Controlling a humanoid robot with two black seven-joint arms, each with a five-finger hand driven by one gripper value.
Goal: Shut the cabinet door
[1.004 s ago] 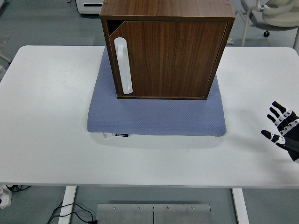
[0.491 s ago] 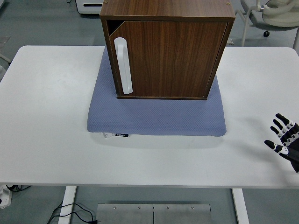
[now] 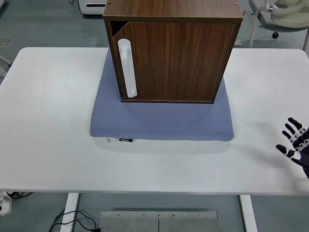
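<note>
White table [image 3: 53,121] fills most of the view, near edge at the bottom. Right hand [image 3: 295,144] pokes in at the right edge, low over the tabletop near the front corner, black fingers [image 3: 291,126] with pale joints spread apart, gripping nothing, well apart from everything else. Further in, a blue-grey mat [image 3: 159,123] lies in the middle of the table, small dark label on its near edge. Wooden cabinet [image 3: 171,50] stands on the far half of the mat, dark walnut finish. Cabinet door [image 3: 178,60] covers the front, sitting about flush with the frame, only a dark triangular gap at the top left corner. White handle [image 3: 127,68] runs upright along the door's left side. Beyond the table, grey floor, a white unit at the top left, chair legs at the top right.
</note>
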